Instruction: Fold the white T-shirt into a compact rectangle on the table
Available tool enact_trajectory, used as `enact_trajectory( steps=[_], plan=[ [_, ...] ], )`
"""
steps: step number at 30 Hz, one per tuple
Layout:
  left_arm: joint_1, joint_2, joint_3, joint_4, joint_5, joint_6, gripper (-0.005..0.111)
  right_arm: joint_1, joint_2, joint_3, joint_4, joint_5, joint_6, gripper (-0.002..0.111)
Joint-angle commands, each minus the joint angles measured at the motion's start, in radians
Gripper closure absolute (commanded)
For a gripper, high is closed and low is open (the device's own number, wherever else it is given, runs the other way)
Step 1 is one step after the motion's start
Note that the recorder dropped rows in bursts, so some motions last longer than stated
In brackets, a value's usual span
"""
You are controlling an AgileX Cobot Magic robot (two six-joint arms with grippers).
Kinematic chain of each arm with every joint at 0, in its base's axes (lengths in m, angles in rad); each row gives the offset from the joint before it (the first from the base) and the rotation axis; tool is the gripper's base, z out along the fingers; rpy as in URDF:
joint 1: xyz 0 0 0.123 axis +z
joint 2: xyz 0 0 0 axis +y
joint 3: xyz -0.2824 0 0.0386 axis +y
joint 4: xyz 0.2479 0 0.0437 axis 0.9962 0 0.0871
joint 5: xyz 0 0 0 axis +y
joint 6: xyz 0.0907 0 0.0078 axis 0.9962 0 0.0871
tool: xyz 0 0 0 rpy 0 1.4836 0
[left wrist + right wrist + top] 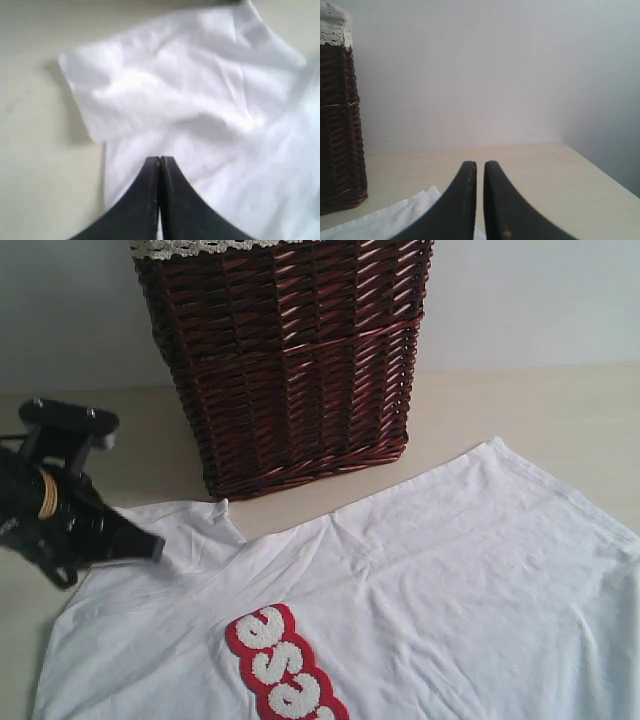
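Observation:
The white T-shirt (420, 580) lies spread on the pale table (540, 400), its red patch with fuzzy white letters (285, 660) near the front. My left gripper (155, 548) hovers at the shirt's left sleeve, jaws pressed together with nothing seen between them. In the left wrist view the gripper (160, 159) points over the rumpled sleeve of the T-shirt (190, 90). My right gripper (480, 164) is out of the exterior view; its fingers stand almost together with a thin empty slit, above a corner of the T-shirt (395, 220).
A dark red-brown wicker basket (290, 360) with a lace-trimmed liner stands at the back, just behind the shirt's upper edge; the basket (337, 125) also shows in the right wrist view. Bare table (545, 170) runs to a wall behind.

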Motion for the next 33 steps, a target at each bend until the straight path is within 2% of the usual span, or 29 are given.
enact_trajectory(
  steps=[1,6,12,24,28,33],
  plan=[
    [-0.053,-0.038,0.131,-0.065,-0.02,0.049,0.107,0.0,-0.006,0.004,0.002,-0.003,-0.002,0.1],
    [-0.051,0.015,0.17,-0.038,-0.042,0.049,0.107,0.0,-0.006,0.004,0.002,-0.003,-0.002,0.1],
    [-0.014,0.139,0.164,-0.02,-0.212,0.047,0.107,0.0,-0.006,0.004,0.002,-0.003,-0.002,0.1],
    [0.087,0.314,0.044,0.043,-0.18,0.048,0.107,0.0,-0.006,0.004,0.002,-0.003,-0.002,0.1],
    [0.117,0.329,0.044,0.143,-0.182,0.048,0.107,0.0,-0.006,0.004,0.002,-0.003,-0.002,0.1],
    [0.15,0.292,0.033,0.161,-0.205,-0.087,0.107,0.0,-0.006,0.004,0.002,-0.003,-0.002,0.1]
  ],
)
